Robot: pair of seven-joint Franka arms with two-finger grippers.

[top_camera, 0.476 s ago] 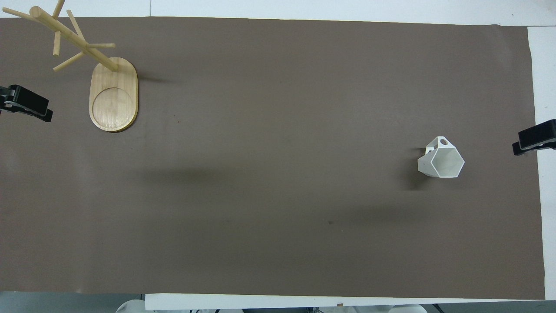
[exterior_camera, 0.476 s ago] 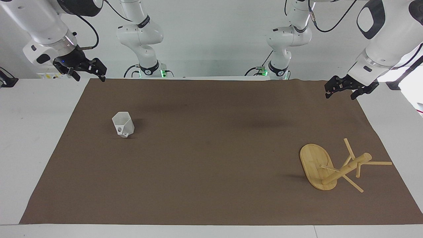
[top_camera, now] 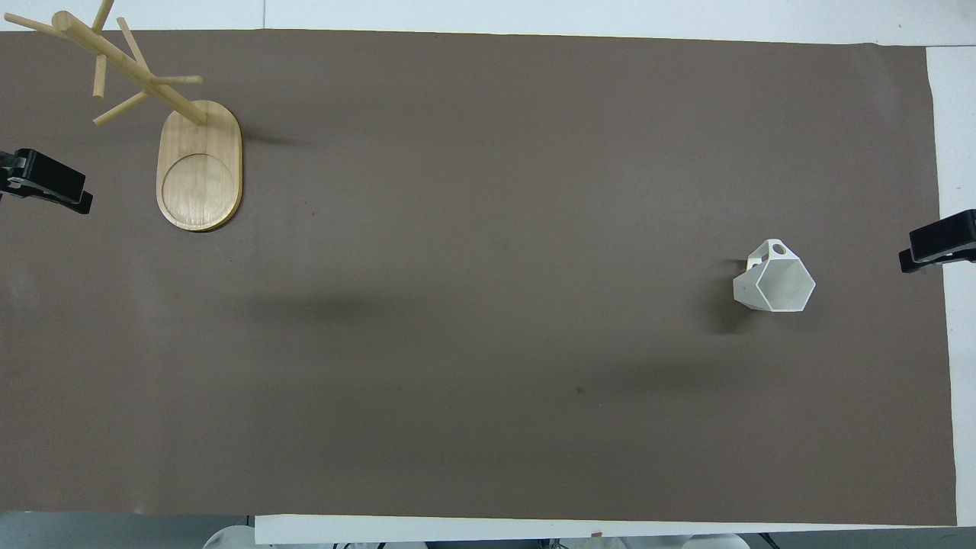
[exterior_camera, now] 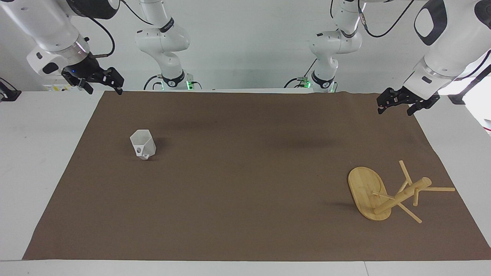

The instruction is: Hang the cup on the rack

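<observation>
Our right gripper (exterior_camera: pixel 102 81) and left gripper (exterior_camera: pixel 406 103) hang open, empty, over mat corners. Cup (exterior_camera: pixel 142 144) sits upright toward right arm's end; rack (exterior_camera: pixel 378 195) stands well apart. Nothing done yet; pickup & hanging left.

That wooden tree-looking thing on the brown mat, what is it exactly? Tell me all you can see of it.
The rack is a mug tree that looks like light bamboo: a flat oval base, a thick round post rising from one end of it, and several thin pegs sticking out near the top. It stands upright on the brown mat toward the left arm's end of the table, farther from the robots than the cup. Nothing hangs on it and nothing else touches it.
</observation>
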